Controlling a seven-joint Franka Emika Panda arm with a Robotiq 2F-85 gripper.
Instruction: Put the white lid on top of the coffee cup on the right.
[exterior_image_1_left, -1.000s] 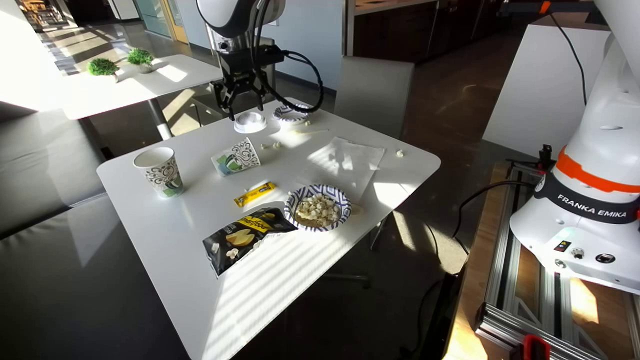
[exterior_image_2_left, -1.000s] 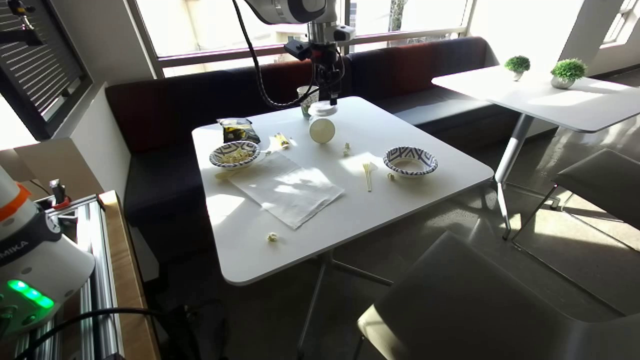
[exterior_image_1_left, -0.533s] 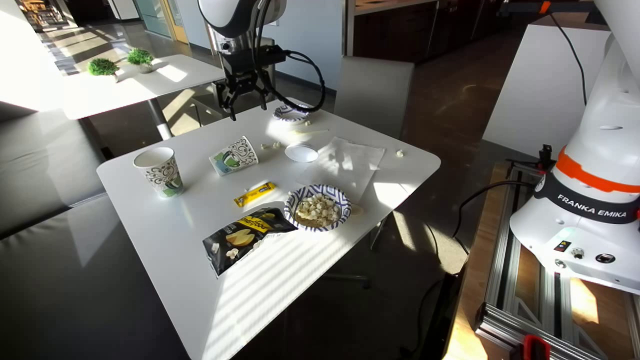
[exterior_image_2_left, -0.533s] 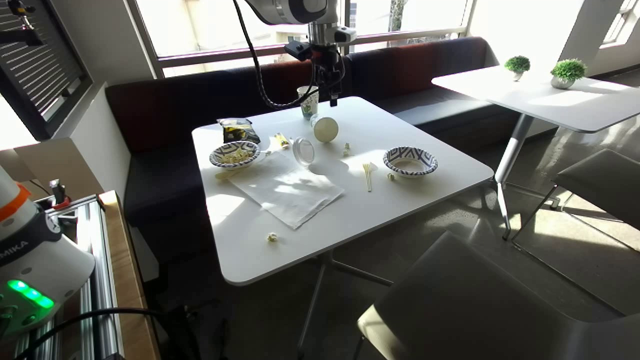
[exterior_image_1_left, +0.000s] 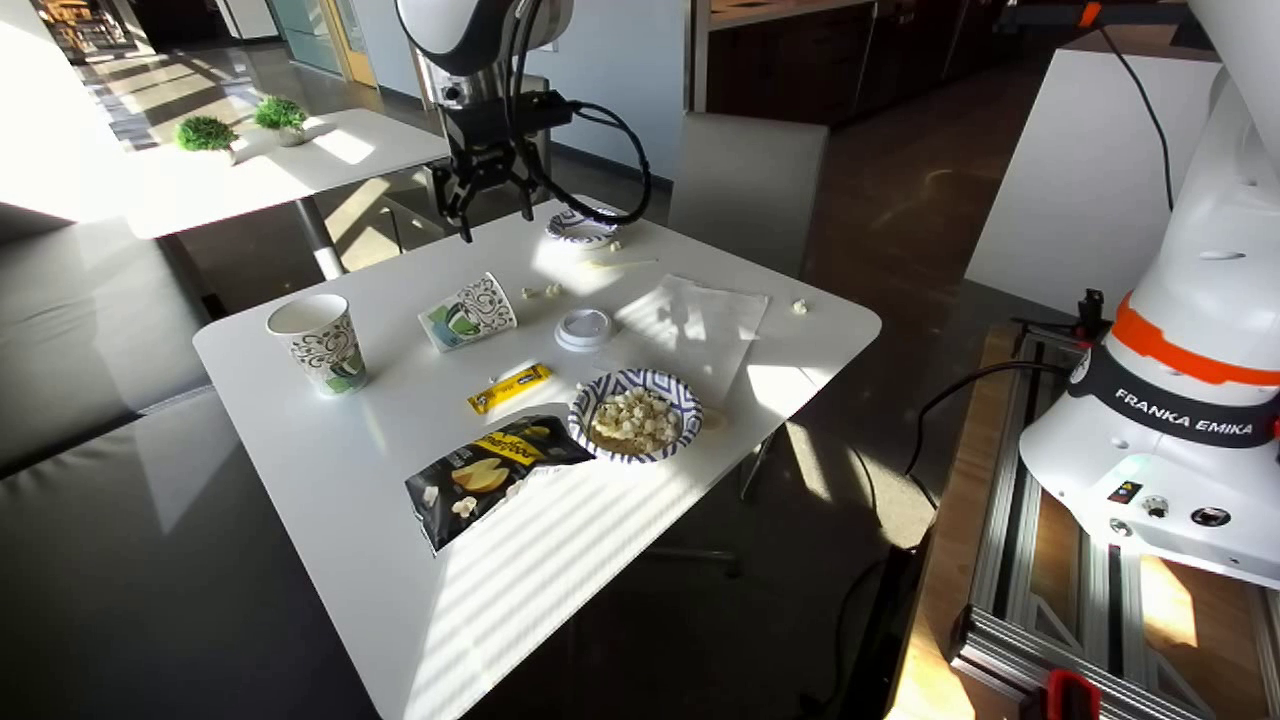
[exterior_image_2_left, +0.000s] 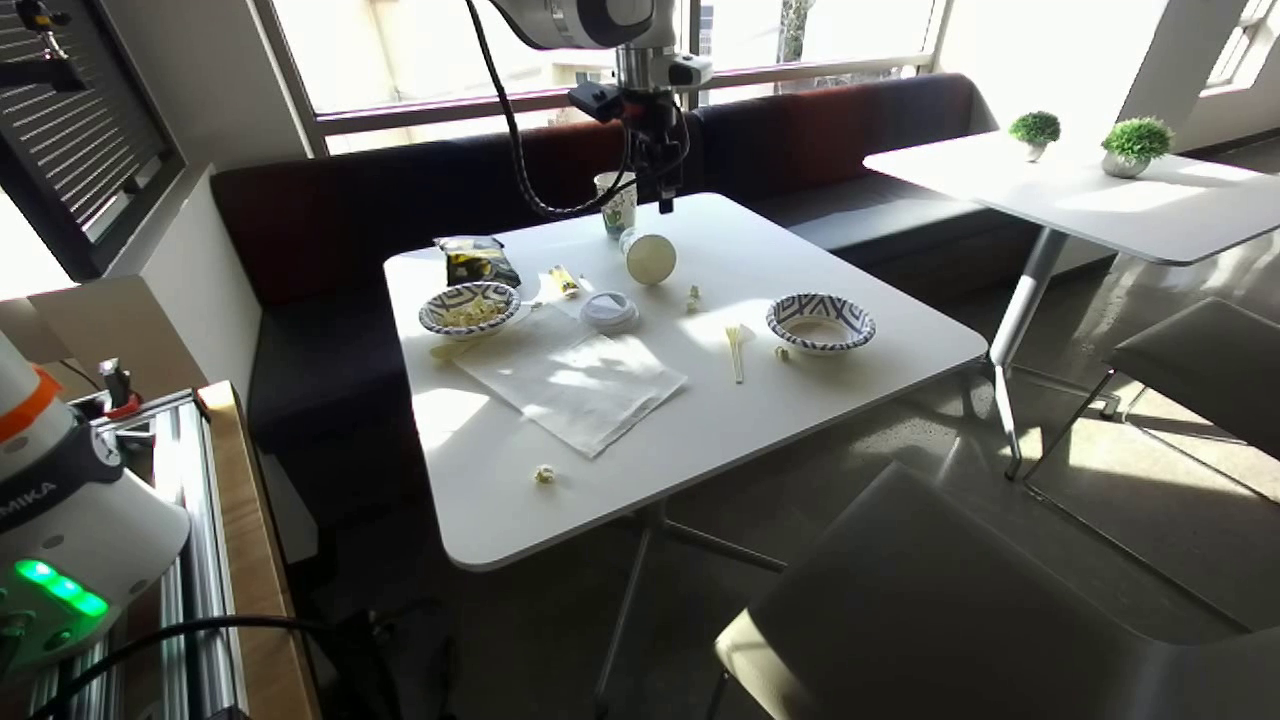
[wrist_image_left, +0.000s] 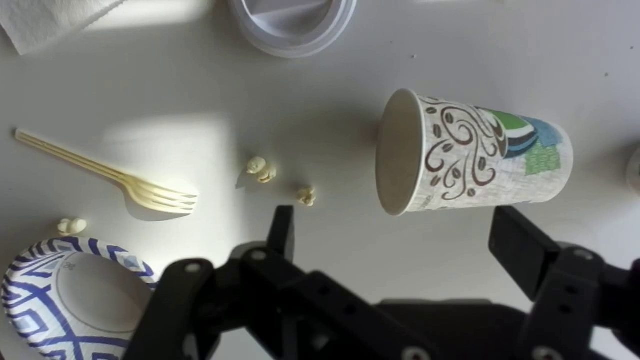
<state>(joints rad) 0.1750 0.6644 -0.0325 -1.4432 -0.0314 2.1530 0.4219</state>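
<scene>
the white lid (exterior_image_1_left: 584, 330) lies on the table (exterior_image_1_left: 330, 470) near the tipped coffee cup (exterior_image_1_left: 470, 312), gripper (wrist_image_left: 393, 222) spread and empty, so pickup and capping remain, onto that or the upright cup (exterior_image_1_left: 325, 350) i can't tell.

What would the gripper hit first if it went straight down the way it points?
Probably the coffee cup lying on its side; in the wrist view it shows close to one of the fingers. Depth is unclear, so the gripper might just miss and reach the table.
</scene>
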